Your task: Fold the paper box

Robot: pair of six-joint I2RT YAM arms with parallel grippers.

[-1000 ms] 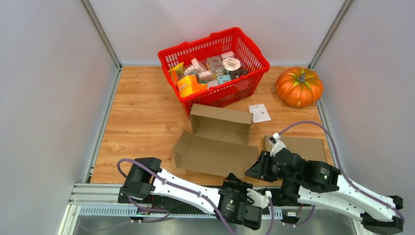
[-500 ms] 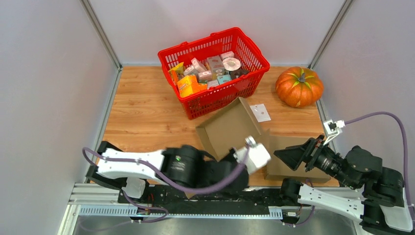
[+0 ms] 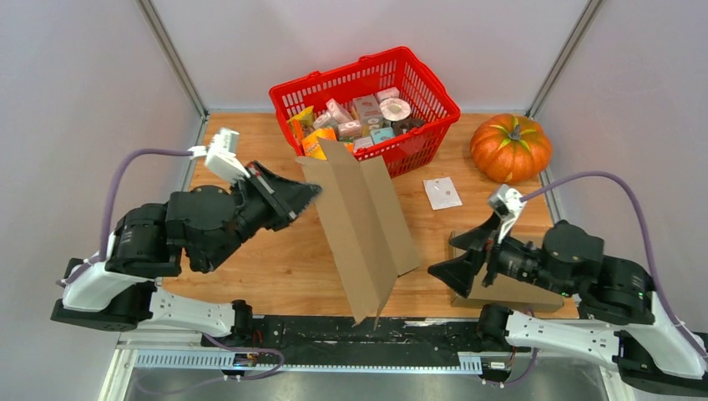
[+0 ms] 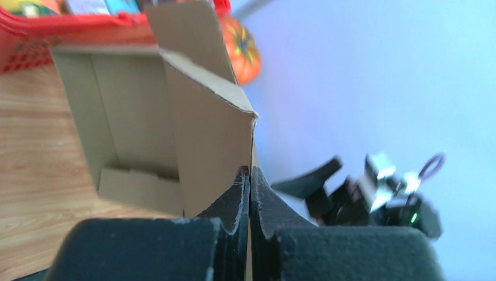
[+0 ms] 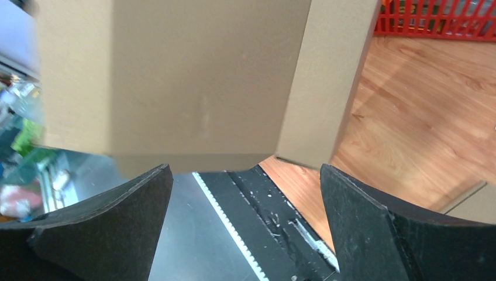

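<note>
I'm seeing the paper box (image 3: 359,225) hanging upright over the table (image 3: 250,142), near its front edge, on top cam. L wrist cam is showing the left gripper (image 4: 250,175) clenching the box's wall edge, interior visible. R wrist cam only: the right gripper (image 5: 245,170) is standing released, jaws wide, facing the outer face w/o touching.

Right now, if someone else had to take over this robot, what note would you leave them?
Left gripper: shut on one cardboard edge of the paper box, holding it on end in the air above the table.
Right gripper: open, facing the box's lower part, not gripping it.
Done: the box is picked up.
Left: all the folding; the box's inside is open and no flap is closed.
</note>
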